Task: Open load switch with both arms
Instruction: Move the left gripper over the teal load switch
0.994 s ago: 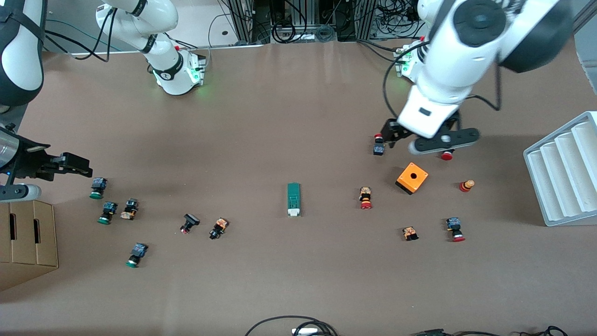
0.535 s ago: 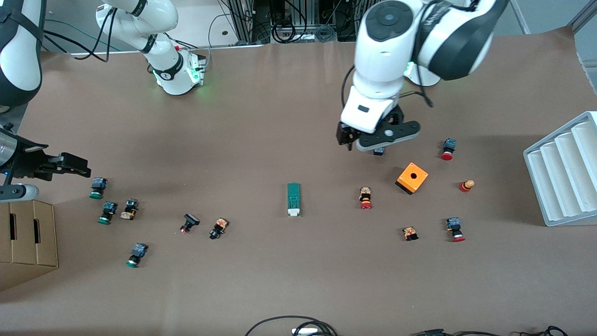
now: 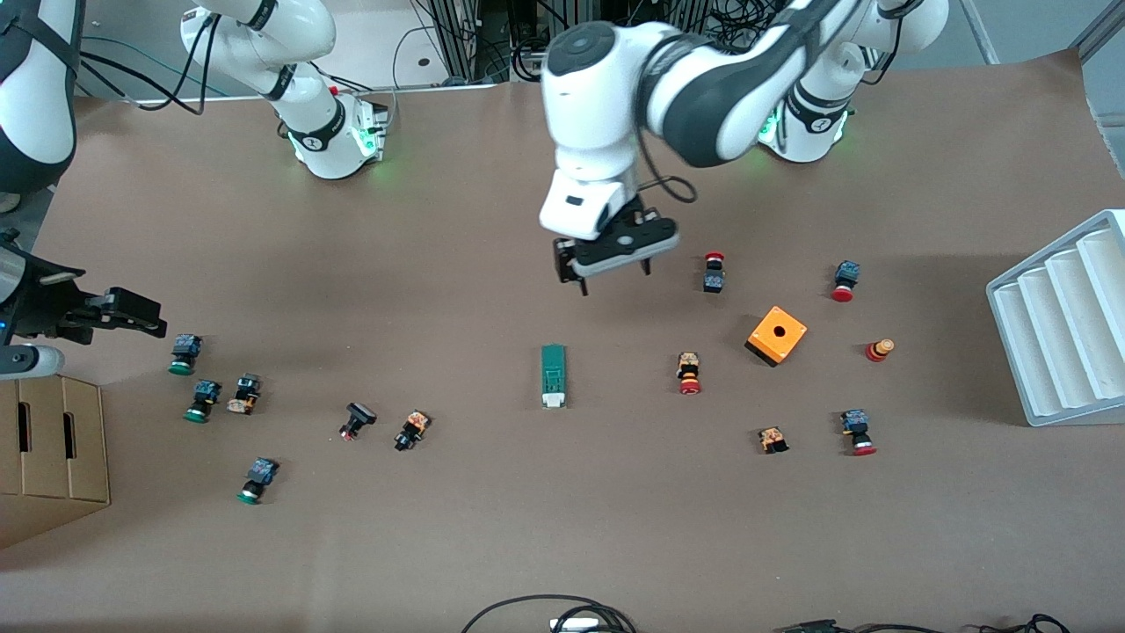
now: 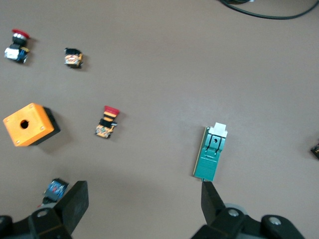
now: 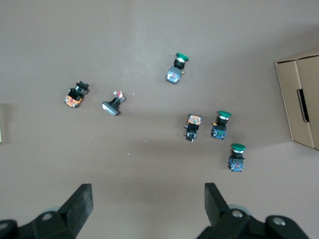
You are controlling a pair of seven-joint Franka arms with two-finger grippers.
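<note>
The load switch point(image 3: 553, 376) lies flat in the middle of the table, a narrow green block whose white sliding piece points toward the front camera. My left gripper point(image 3: 615, 272) hangs open over bare table just off the switch's green end. In the left wrist view the load switch point(image 4: 211, 154) sits just past one of the fingertips point(image 4: 208, 195) of the left gripper point(image 4: 143, 199), with nothing between the jaws. My right gripper point(image 3: 151, 315) hangs open and empty at the right arm's end of the table, beside a group of green push-buttons point(image 3: 183, 353). The right wrist view shows the right gripper point(image 5: 147, 199) over bare table.
An orange box with a hole point(image 3: 777, 335) and several red push-buttons point(image 3: 689, 373) lie toward the left arm's end. A white ribbed rack point(image 3: 1063, 325) stands at that table end. A cardboard box point(image 3: 44, 457) sits beside the right gripper. Cables point(image 3: 562, 615) cross the front edge.
My left arm has swung from above the orange box toward the middle of the table and now hangs near the load switch. The right gripper has barely shifted.
</note>
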